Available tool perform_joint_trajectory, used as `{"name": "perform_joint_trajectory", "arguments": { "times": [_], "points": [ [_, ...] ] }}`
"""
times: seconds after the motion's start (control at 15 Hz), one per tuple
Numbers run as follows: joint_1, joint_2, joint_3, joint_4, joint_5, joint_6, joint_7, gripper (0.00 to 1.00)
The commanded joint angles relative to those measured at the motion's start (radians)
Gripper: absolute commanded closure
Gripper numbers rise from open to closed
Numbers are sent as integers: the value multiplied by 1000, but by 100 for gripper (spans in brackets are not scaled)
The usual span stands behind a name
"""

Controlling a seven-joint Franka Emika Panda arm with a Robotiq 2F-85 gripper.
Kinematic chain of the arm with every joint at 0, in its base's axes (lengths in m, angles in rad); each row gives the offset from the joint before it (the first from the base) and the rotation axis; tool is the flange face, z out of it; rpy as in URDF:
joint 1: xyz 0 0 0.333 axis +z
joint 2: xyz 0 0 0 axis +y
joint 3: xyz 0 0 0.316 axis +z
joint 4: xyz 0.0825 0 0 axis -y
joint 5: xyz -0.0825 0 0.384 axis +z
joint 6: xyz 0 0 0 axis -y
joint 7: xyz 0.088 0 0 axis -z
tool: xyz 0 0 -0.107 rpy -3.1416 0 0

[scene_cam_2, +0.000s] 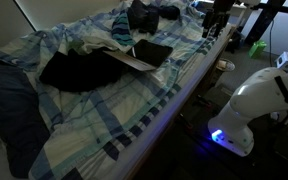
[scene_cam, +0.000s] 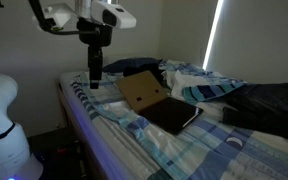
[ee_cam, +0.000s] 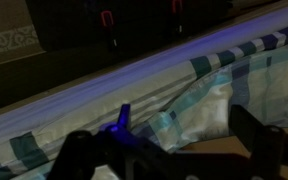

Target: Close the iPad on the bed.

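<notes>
Open gripper (scene_cam: 94, 82) hovers, iPad (scene_cam: 159, 103) just beside it.
A low sweep could snag the sheet (scene_cam: 114, 125) or shove the iPad.

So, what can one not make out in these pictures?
The iPad: its screen is only a dark patch in both exterior views; on or off cannot be told.
The cover: its joint with the iPad is too small to see.
The gripper: the wrist view is dark and blurred, and the fingertips are only dark shapes in its lower part.
The dark heap beside the iPad: too dark to identify.
</notes>
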Motion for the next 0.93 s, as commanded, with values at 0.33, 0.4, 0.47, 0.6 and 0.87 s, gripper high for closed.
{"name": "perform_joint_trajectory", "arguments": {
  "times": [0.33, 0.4, 0.47, 0.6, 0.87],
  "points": [
    [28, 1, 79, -3, 73, 16, -49, 0],
    [38, 0, 91, -6, 82, 20, -56, 0],
    [49, 0, 102, -9, 91, 25, -64, 0],
    [72, 3, 120, -13, 113, 37, -80, 0],
    [118, 6, 150, -33, 170, 93, -116, 0]
  ]
}}
